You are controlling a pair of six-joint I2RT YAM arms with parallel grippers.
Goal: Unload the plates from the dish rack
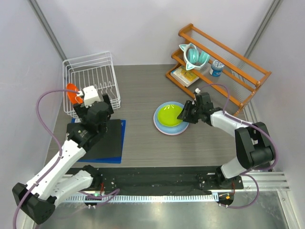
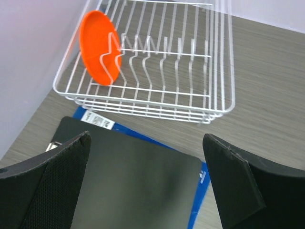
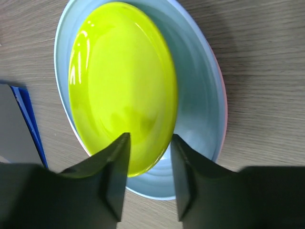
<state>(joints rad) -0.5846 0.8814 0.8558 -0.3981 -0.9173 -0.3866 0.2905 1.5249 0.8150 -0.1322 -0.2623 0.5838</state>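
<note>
So three of the four are out. The green plate [image 3: 119, 86] sits nested in the light blue plate [image 3: 195, 95], with the pink plate [image 3: 224, 102] peeking out underneath, all stacked in the middle of the overhead view. Your right gripper [image 3: 148, 143] hangs over the green one's near rim, fingers only a bit apart and clamping nothing as far as I can see, which reads like a drop-off. The orange plate [image 2: 97, 47] stands on edge, propped by the tines, at the upper left of the dish rack [image 2: 157, 102]. Your left gripper [image 2: 146, 138] is spread wide and empty over the black mat [image 2: 138, 191], aimed at the rack, presumably to straddle that rim.
</note>
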